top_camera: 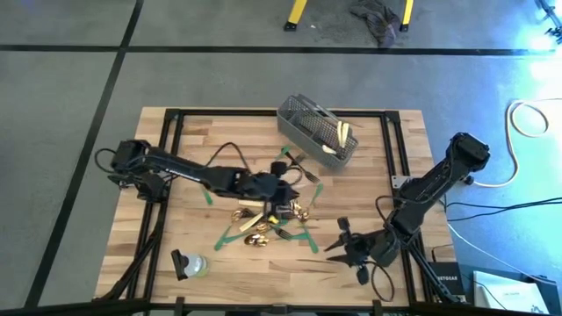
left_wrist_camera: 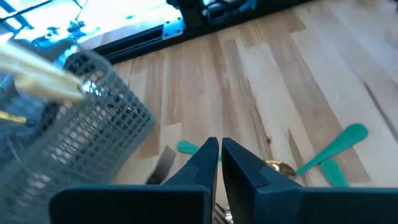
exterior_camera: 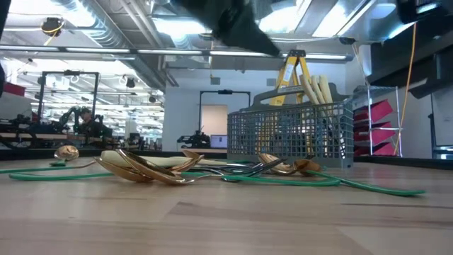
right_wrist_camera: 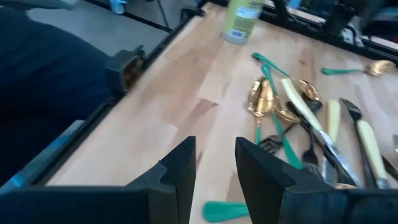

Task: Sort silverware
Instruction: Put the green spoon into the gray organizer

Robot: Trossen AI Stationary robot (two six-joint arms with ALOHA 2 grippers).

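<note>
Under the left gripper (top_camera: 283,198): it hung over the middle of the pile with its fingers pinched together; from where I stood nothing showed between them, so I could not say it had anything.
Just around it: the silverware (top_camera: 263,219) lay heaped on the table (top_camera: 176,149), gold spoons (right_wrist_camera: 261,99), dark forks (right_wrist_camera: 354,121) and cream-handled knives (right_wrist_camera: 305,112) crossed over one another and over the green-handled pieces.
Handling: I judged each piece light, stiff and slick; the polished spoon bowls looked likely to skid out of a pinch.
Where to hold: mid-handle, across the narrow width, on a piece lying clear on top of the heap.
Risk: neighbours overlapped, so a lift could drag a second piece along.
Beyond it: the wire mesh basket (top_camera: 314,130) stood apart from the pile, cream handles already upright inside.
Far side: the right gripper (top_camera: 344,247) was moving near the pile, jaws parted and empty.
Near the left arm's edge: a small bottle (top_camera: 190,263) stood upright.
</note>
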